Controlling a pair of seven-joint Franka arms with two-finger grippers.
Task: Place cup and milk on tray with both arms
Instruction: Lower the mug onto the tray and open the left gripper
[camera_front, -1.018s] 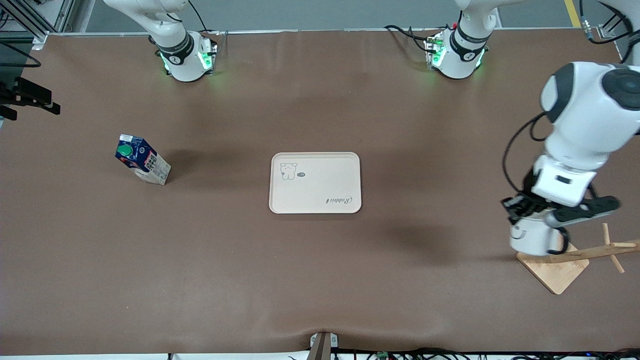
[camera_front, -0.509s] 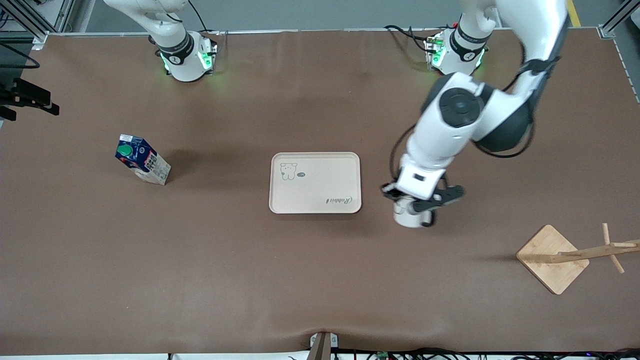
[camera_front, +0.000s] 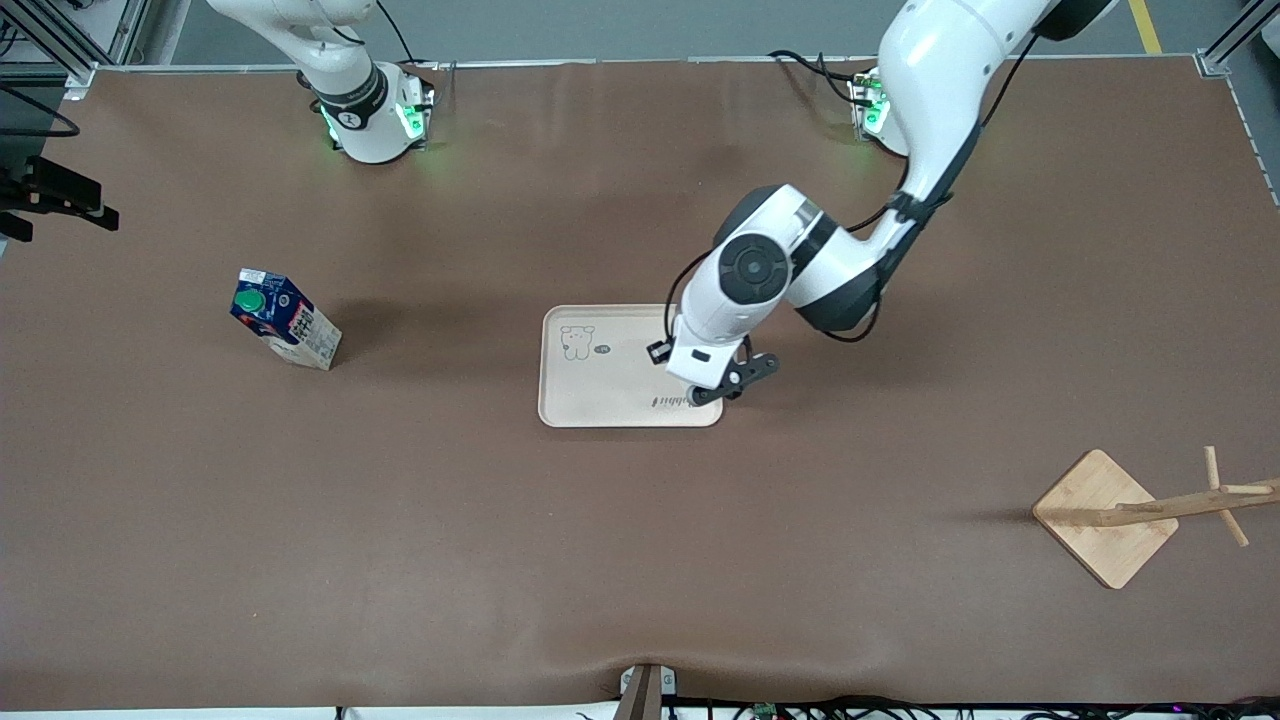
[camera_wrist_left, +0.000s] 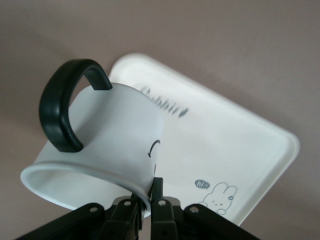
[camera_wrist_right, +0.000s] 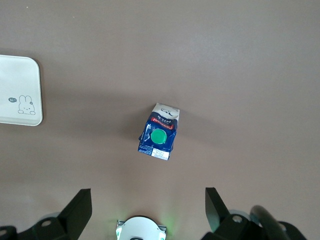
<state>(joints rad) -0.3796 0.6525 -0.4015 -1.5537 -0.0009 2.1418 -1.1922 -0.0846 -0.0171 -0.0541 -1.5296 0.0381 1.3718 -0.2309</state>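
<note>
The worktop (camera_front: 400, 560) is brown. The left arm has swung in from the bamboo stand (camera_front: 1105, 517) at its end of the worktop. The tray (camera_front: 600, 385) lies mid-worktop. The left gripper (camera_wrist_left: 145, 200) is now over it, jaws clamped on the cup (camera_wrist_left: 107, 140) rim, ready to lower. The milk (camera_front: 284, 318) waits near the right arm's end, below the right gripper (camera_wrist_right: 147, 212), jaws spread wide and empty.

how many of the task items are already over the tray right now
1: the cup, clamped at its rim in the left tool over the tray. The milk stands toward the right arm's end.
</note>
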